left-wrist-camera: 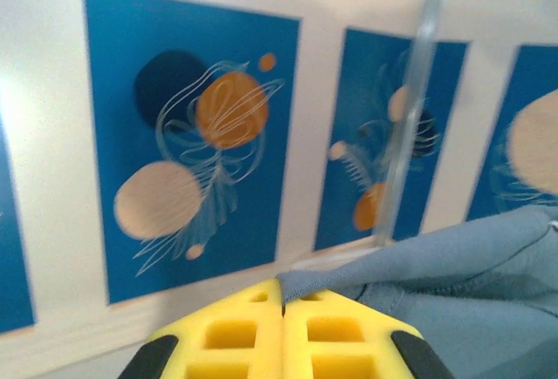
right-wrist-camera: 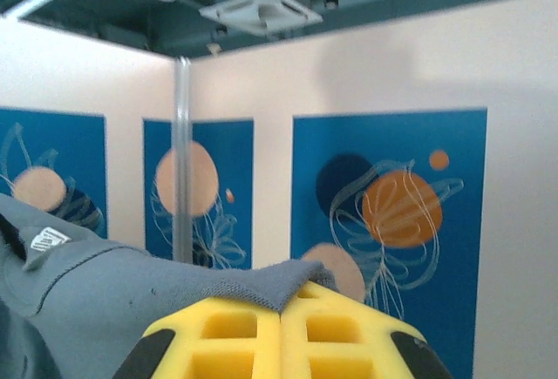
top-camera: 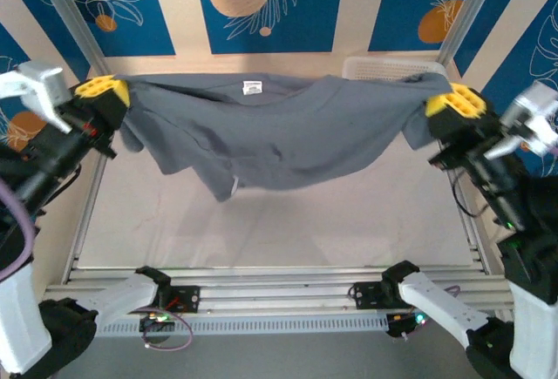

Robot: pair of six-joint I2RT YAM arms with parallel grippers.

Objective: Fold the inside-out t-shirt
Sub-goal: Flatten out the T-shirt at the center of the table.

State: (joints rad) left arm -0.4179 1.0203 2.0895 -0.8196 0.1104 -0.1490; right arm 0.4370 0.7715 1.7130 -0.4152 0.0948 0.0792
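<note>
Blue posters with orange discs line the pale walls around a white table point(top-camera: 261, 222), and above it the grey t-shirt point(top-camera: 279, 135) hangs in the air between the two arms. The left gripper point(top-camera: 102, 90) and right gripper point(top-camera: 455, 100) are each pinched tight on one end of its upper edge, likely to pull it wide and smooth before laying it down; its neck label point(top-camera: 252, 87) faces out. A white basket point(top-camera: 377, 67) sits at the far right behind the shirt, its contents hidden.
</note>
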